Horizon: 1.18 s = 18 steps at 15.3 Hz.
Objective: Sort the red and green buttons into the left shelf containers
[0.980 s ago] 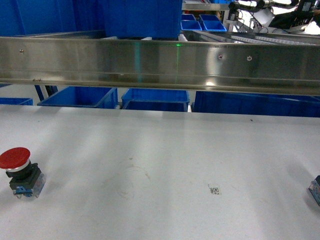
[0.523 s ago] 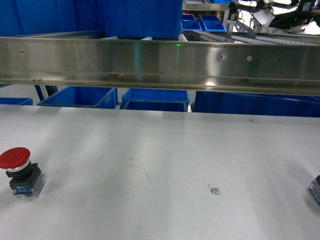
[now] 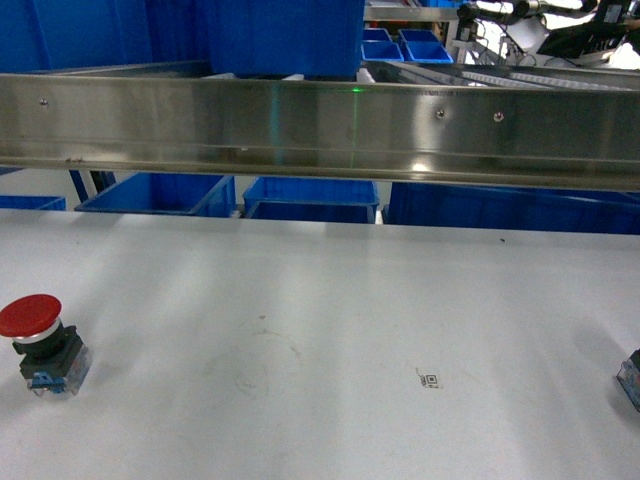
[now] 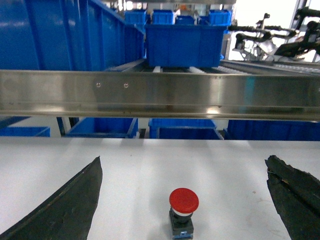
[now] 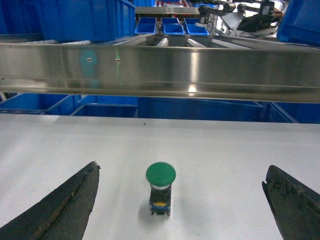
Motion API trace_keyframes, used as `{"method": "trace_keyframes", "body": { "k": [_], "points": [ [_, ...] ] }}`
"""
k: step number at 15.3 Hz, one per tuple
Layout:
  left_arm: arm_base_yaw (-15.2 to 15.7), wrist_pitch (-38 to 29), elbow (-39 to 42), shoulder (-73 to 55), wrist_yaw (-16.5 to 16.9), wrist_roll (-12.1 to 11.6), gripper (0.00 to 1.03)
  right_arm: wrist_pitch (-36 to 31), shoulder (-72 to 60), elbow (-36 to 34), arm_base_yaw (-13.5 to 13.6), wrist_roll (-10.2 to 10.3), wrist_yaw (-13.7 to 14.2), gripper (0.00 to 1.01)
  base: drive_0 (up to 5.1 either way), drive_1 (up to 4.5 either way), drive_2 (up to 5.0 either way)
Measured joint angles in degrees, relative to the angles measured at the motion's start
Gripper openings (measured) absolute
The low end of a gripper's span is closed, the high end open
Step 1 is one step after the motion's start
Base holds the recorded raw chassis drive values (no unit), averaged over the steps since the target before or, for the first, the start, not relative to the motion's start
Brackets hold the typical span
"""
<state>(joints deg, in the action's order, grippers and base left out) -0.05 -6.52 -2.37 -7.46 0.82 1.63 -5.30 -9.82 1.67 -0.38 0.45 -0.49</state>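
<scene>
A white table (image 3: 330, 330) is running under a steel shelf rail (image 3: 320, 125), with blue tubs (image 3: 280, 35) sitting above and behind it. The red button (image 3: 38, 340) is standing upright near the table's left edge; the left gripper (image 4: 182, 200) is facing it with jaws spread wide, touching nothing. The green button (image 5: 160, 192) is standing centred before the right gripper (image 5: 180, 200), likewise spread and empty. In the head view it is probably the object clipped at the right edge. Risk: a finger nudging the top-heavy cap is likely tipping either button before closure.
</scene>
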Motion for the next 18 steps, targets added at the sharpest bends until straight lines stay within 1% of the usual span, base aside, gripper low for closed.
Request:
{"method": "trace_keyframes", "body": {
  "k": [1, 2, 3, 4, 5, 6, 7, 9, 10, 11, 12, 13, 14, 16, 18],
  "points": [
    [2.2, -4.3, -3.0, -10.8, 3.1, 2.3, 0.98, -7.4, -10.4, 2.8, 0.0, 0.0, 1.5, 0.98, 0.0, 0.00, 0.0],
    [2.6, -8.0, -6.5, -22.1, 7.5, 4.6, 0.98, -15.3, -21.6, 6.8, 1.2, -0.6, 2.2, 0.98, 0.0, 0.00, 0.0],
    [2.4, -10.2, -11.2, -33.4, 11.1, 5.7, 0.98, -22.4, -33.1, 11.6, 2.1, -1.0, 2.7, 0.98, 0.0, 0.00, 0.0],
    [2.4, -9.4, -16.4, -42.8, 13.2, 7.0, 0.98, -25.2, -43.1, 17.0, 2.5, -0.7, 2.9, 0.98, 0.0, 0.00, 0.0],
    [2.6, -7.7, -23.5, -53.4, 15.6, 8.2, 0.98, -27.7, -54.1, 23.6, 2.7, -0.4, 3.6, 0.98, 0.0, 0.00, 0.0],
    [2.7, -7.7, -27.8, -60.2, 15.6, 9.0, 0.98, -28.0, -60.8, 27.3, 2.6, -0.4, 3.9, 0.98, 0.0, 0.00, 0.0],
    [2.7, -7.2, -28.4, -63.3, 15.6, 9.5, 0.98, -27.3, -63.5, 27.0, 2.7, -0.4, 3.9, 0.98, 0.0, 0.00, 0.0],
    [2.7, -7.1, -27.3, -63.3, 15.6, 10.1, 0.98, -27.8, -63.4, 26.3, 2.6, -0.4, 4.2, 0.98, 0.0, 0.00, 0.0],
    [2.8, -7.3, -27.4, -62.9, 15.6, 10.1, 0.98, -27.7, -62.8, 26.3, 2.7, -0.4, 4.0, 0.98, 0.0, 0.00, 0.0],
    [2.8, -7.2, -27.4, -62.9, 15.6, 10.2, 0.98, -27.0, -63.1, 25.3, 2.7, 0.3, 3.1, 0.98, 0.0, 0.00, 0.0],
    [2.8, -7.2, -27.4, -62.9, 15.6, 10.2, 0.98, -31.1, -65.4, 21.5, 3.5, -0.3, 4.7, 0.98, 0.0, 0.00, 0.0],
    [2.8, -7.2, -27.4, -62.9, 15.6, 10.2, 0.98, -33.8, -69.5, 18.2, 3.5, -1.7, 6.0, 0.98, 0.0, 0.00, 0.0],
    [2.8, -7.3, -27.4, -62.9, 15.6, 10.2, 0.98, -35.8, -73.8, 17.2, 3.3, -2.6, 7.0, 0.98, 0.0, 0.00, 0.0],
    [2.8, -7.2, -27.4, -62.9, 15.6, 10.2, 0.98, -39.7, -77.8, 18.8, 2.7, -2.9, 8.7, 0.98, 0.0, 0.00, 0.0],
    [2.8, -7.2, -27.4, -62.9, 15.6, 10.2, 0.98, -40.3, -83.4, 22.1, 2.6, -2.1, 9.0, 0.98, 0.0, 0.00, 0.0]
  ]
}}
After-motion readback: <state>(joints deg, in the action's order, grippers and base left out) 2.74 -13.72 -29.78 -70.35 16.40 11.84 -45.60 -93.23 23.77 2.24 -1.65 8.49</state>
